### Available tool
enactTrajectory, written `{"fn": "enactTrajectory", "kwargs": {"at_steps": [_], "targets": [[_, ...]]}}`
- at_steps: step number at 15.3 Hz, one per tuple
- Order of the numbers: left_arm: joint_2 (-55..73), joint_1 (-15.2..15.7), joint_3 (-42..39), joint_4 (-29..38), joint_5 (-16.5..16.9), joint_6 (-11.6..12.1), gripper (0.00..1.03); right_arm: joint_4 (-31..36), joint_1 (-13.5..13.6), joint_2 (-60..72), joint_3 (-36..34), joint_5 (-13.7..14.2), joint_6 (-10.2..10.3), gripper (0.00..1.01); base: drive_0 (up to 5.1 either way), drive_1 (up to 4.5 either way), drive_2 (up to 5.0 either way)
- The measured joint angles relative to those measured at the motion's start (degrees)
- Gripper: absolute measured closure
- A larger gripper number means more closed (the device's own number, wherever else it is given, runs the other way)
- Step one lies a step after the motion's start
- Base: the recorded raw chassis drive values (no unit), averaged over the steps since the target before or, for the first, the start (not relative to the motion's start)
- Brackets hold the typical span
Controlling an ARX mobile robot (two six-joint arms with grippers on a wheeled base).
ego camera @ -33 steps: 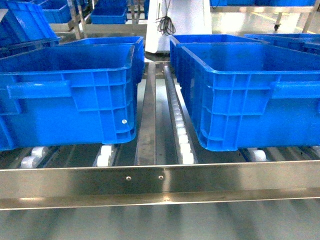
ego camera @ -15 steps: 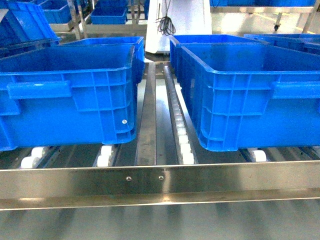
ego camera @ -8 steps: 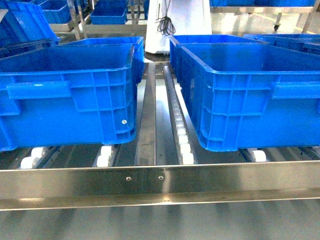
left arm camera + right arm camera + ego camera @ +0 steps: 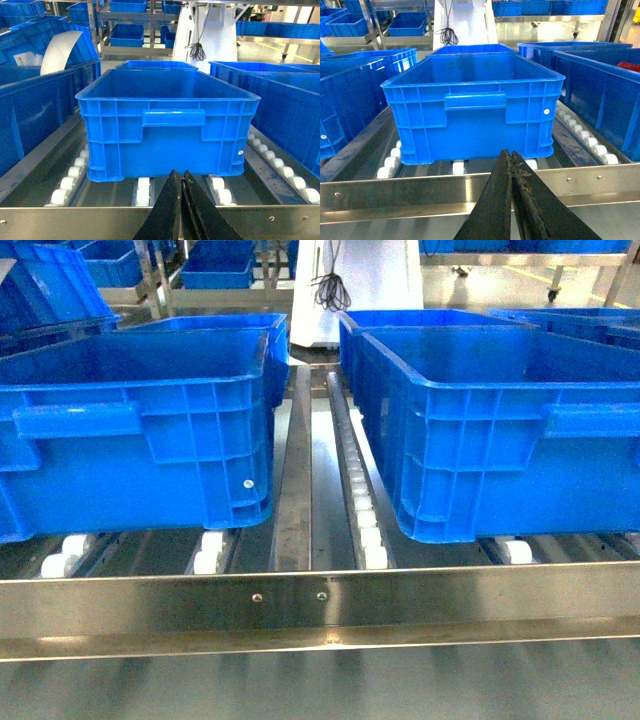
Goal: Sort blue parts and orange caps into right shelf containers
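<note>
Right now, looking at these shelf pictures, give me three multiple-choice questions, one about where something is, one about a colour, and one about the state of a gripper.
1. In the head view, what runs between the two front crates?
A. a metal rail and a strip of white rollers
B. a stack of lids
C. a red cable

2. What colour are the crates?
A. grey
B. blue
C. yellow

3. How do the left gripper's fingers stand?
A. wide apart
B. closed together, holding nothing
C. clamped on a crate rim

Answers:
1 A, the rail and rollers lie between the left crate and the right crate.
2 B, both are bright blue.
3 B, the left gripper shows its dark fingers pressed together before the crate.
</note>
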Motion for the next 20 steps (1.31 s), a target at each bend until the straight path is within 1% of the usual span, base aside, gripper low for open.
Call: {"fn": "enactTrajectory", "kwargs": {"at_steps": [1, 2, 5, 6, 7, 8, 9, 11, 12, 13, 15, 16, 17, 20], "targets": [[-1.33, 0.0, 0.0, -1.27, 0.02, 0.0, 1.01, -6.56, -0.02, -4.13, 0.02, 0.02, 0.0, 0.99, 0.0, 0.0, 0.0], [-2.54, 0.0, 0.0, -2.36, 0.04, 0.0, 1.01, -9.86, -0.02, -9.75, 0.02, -0.13, 0.02, 0.99, 0.0, 0.0, 0.0], [-4.96, 0.0, 0.0, -4.85, 0.0, -0.02, 1.01, -10.01, 0.0, -9.7, 0.02, -0.17, 0.02, 0.99, 0.0, 0.0, 0.0], [-10.08, 0.0, 0.02, -12.96, 0.13, 0.0, 1.01, -10.16, 0.0, -9.68, 0.02, -0.17, 0.02, 0.99, 0.0, 0.0, 0.0], [-14.47, 0.0, 0.02, -15.04, -0.13, -0.09, 1.01, -10.14, 0.0, -9.68, 0.02, -0.15, 0.02, 0.99, 0.0, 0.0, 0.0], [-14.38, -0.02, 0.04, -14.99, -0.11, -0.11, 0.92, -10.08, 0.0, -9.68, 0.02, -0.15, 0.0, 0.89, 0.0, 0.0, 0.0], [-14.38, -0.02, 0.02, -15.32, -0.02, -0.11, 0.77, -10.12, 0.0, -9.68, 0.02, -0.13, 0.02, 0.73, 0.0, 0.0, 0.0], [-14.4, -0.02, 0.02, -15.19, 0.0, -0.11, 0.57, -10.19, 0.0, -9.68, 0.02, -0.13, 0.02, 0.53, 0.0, 0.0, 0.0], [-14.4, -0.02, 0.02, -15.17, 0.0, -0.11, 0.45, -10.19, 0.0, -9.68, 0.02, -0.13, 0.02, 0.4, 0.0, 0.0, 0.0], [-14.4, -0.02, 0.02, -15.15, 0.0, -0.11, 0.36, -10.16, 0.0, -9.68, 0.02, -0.13, 0.02, 0.31, 0.0, 0.0, 0.0], [-14.38, -0.02, 0.02, -15.17, 0.0, -0.11, 0.14, -10.19, 0.0, -9.68, 0.02, -0.13, 0.02, 0.09, 0.0, 0.0, 0.0], [-14.38, -0.02, 0.02, -15.17, 0.0, -0.02, 0.03, -10.16, 0.0, -9.68, 0.02, -0.13, 0.11, 0.01, 0.0, 0.0, 0.0], [-14.38, -0.02, 0.02, -15.17, 0.0, -0.04, 0.05, -10.19, 0.0, -9.68, 0.02, -0.13, 0.09, 0.04, 0.0, 0.0, 0.0], [-14.4, -0.02, 0.02, -15.17, 0.0, -0.09, 0.05, -10.19, 0.0, -9.68, 0.02, -0.13, 0.2, 0.03, 0.0, 0.0, 0.0]]}}
